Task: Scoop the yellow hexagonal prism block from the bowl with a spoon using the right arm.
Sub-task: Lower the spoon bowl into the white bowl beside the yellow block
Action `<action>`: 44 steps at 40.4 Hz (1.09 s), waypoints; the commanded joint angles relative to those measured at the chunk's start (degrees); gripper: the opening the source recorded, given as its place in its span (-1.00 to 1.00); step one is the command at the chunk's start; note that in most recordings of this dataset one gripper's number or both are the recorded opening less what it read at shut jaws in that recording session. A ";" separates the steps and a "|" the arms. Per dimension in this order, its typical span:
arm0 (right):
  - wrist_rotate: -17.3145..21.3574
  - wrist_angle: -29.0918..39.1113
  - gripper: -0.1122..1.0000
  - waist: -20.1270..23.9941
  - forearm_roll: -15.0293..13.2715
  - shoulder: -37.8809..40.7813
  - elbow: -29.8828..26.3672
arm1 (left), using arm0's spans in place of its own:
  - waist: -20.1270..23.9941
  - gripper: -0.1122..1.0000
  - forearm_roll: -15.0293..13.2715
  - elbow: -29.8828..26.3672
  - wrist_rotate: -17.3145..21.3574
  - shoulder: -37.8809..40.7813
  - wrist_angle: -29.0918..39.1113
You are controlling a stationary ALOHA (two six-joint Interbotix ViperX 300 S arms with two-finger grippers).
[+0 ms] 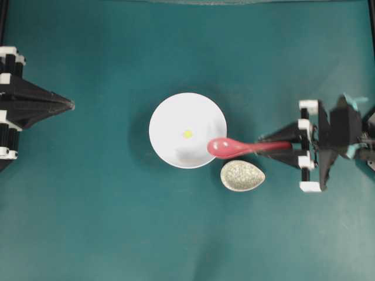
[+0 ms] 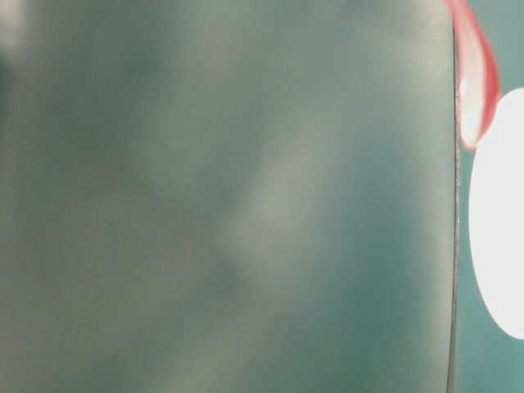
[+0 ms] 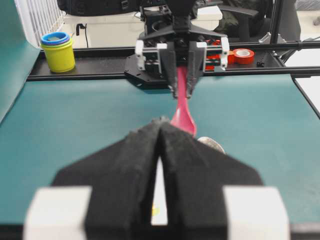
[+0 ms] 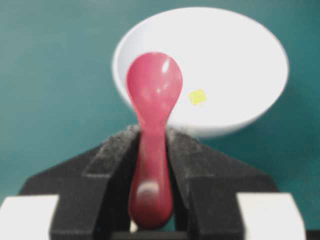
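The yellow hexagonal prism block [image 1: 187,133], tiny and pale, lies near the middle of the white bowl [image 1: 170,111]. The right gripper [image 1: 270,146] clamps the glossy pink-red spoon [image 1: 234,147] by its handle, its deep oval scoop over the bowl's rim beside a speckled spoon rest [image 1: 242,175]. The left gripper [image 1: 69,105] is closed, well apart

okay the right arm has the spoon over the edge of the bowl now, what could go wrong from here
The tiny pale yellow hexagonal block sits mid-floor in the plain round white bowl, off to one side of the glossy pink-red soup spoon; a straight push may slide it ahead instead of loading it.

The right gripper pinches the handle only around its middle, so the spoon might pivot on contact.

The spoon overhangs the near rim; pressing down there could tip or shove the bowl toward the speckled beige egg-shaped spoon rest.
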 commanded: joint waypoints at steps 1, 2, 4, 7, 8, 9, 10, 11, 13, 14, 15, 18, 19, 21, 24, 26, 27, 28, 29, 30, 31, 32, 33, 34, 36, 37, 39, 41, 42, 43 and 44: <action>-1.85 7.38 -0.35 -3.78 -0.18 -2.20 -4.22 | 0.09 -0.82 0.18 -1.58 0.09 0.35 -0.62; -2.55 9.93 -0.35 -5.10 -0.09 -2.55 -5.36 | 0.00 -0.82 0.18 -1.58 0.09 0.35 -0.53; -3.69 14.94 -0.35 -7.56 -0.09 -2.64 -7.65 | 0.00 -0.82 0.18 -1.58 0.09 0.35 -0.53; -4.39 20.21 -0.35 -10.37 -0.18 -2.37 -10.11 | 0.00 -0.82 0.18 -1.58 0.09 0.35 -0.53; -4.57 22.32 -0.35 -11.43 -0.18 -2.29 -10.99 | 0.00 -0.82 0.18 -1.58 0.09 0.35 -0.53; -4.57 23.64 -0.35 -12.13 -0.35 -2.20 -11.51 | 0.00 -0.82 0.18 -1.67 0.09 0.35 -0.53; -4.66 25.49 -0.35 -13.10 -0.44 -2.02 -12.22 | 0.00 -0.82 0.09 -1.58 0.09 0.35 -0.53; -4.66 26.63 -0.35 -13.71 -0.62 -1.93 -12.74 | 0.09 -0.82 0.18 -1.58 0.09 0.35 -0.53; -4.66 29.36 -0.35 -14.94 -0.88 -1.67 -13.80 | 0.09 -0.82 0.18 -1.58 0.09 0.35 -0.35; -4.66 30.76 -0.35 -15.56 -1.14 -1.58 -14.50 | 0.00 -0.82 0.18 -1.58 0.09 0.35 -0.26; -4.66 31.64 -0.35 -16.00 -1.23 -1.49 -14.94 | 0.09 -0.82 0.18 -1.58 0.09 0.35 -0.26; -4.66 35.07 -0.35 -17.05 -1.41 -1.14 -16.44 | 0.09 -0.82 0.18 -1.58 0.09 0.35 -0.18; -4.66 35.77 -0.35 -17.14 -1.41 -1.14 -16.79 | 0.09 -0.82 0.18 -1.58 0.09 0.35 -0.18; -4.57 37.71 -0.35 -17.58 -1.41 -0.97 -17.67 | 0.00 -0.82 0.18 -1.58 0.09 0.26 -0.18; -4.48 40.17 -0.35 -18.02 -1.41 -0.44 -18.81 | 0.00 -0.82 0.18 -1.58 0.09 0.35 -0.18; -4.39 41.75 -0.35 -18.28 -1.41 0.00 -19.60 | 0.00 -0.82 0.18 -1.58 0.09 0.26 -0.18; -4.39 42.63 -0.35 -18.46 -1.32 0.26 -20.04 | 0.00 -0.82 0.18 -1.58 0.09 0.26 -0.18; -4.31 43.15 -0.35 -18.54 -1.41 0.62 -20.30 | 0.00 -0.82 0.18 -1.67 0.09 0.35 -0.18; -4.13 43.95 -0.35 -18.72 -1.41 1.14 -20.83 | 0.00 -0.82 0.18 -1.67 0.09 0.26 -0.26; -4.13 44.38 -0.35 -18.81 -1.41 1.49 -21.09 | 0.09 -0.82 0.18 -1.67 0.09 0.26 -0.26; -4.04 44.82 -0.35 -18.90 -1.41 1.76 -21.36 | 0.09 -0.82 0.18 -1.67 0.09 0.26 -0.26; -4.04 45.44 -0.35 -19.07 -1.41 2.29 -21.88 | 0.00 -0.82 0.18 -1.67 0.09 0.35 -0.26; -4.04 45.79 -0.35 -19.25 -1.41 2.72 -22.15 | 0.00 -0.82 0.18 -1.58 0.09 0.26 -0.26; -4.04 46.23 -0.35 -19.25 -1.41 3.25 -22.59 | 0.00 -0.82 0.18 -1.67 0.09 0.35 -0.26; -4.04 46.93 -0.35 -19.42 -1.41 4.31 -23.47 | 0.00 -0.82 0.18 -1.67 0.09 0.26 -0.26; -4.04 47.29 -0.35 -19.42 -1.41 4.83 -24.08 | 0.09 -0.82 0.18 -1.67 0.09 0.26 -0.26; -4.04 47.90 -0.35 -19.51 -1.41 5.80 -24.96 | 0.00 -0.82 0.18 -1.58 0.09 0.26 -0.18; -4.04 48.60 -0.35 -19.51 -1.41 6.86 -25.93 | 0.00 -0.82 0.18 -1.67 0.09 0.35 -0.18; -4.04 49.22 -0.35 -19.60 -1.41 7.38 -26.46 | 0.09 -0.82 0.09 -1.58 0.09 0.35 -0.18; -4.04 49.66 -0.35 -19.69 -1.41 7.73 -26.81 | 0.00 -0.82 0.18 -1.67 0.09 0.26 -0.18; -4.04 50.36 -0.35 -19.78 -1.41 8.35 -27.33 | 0.09 -0.82 0.18 -1.58 0.09 0.26 -0.18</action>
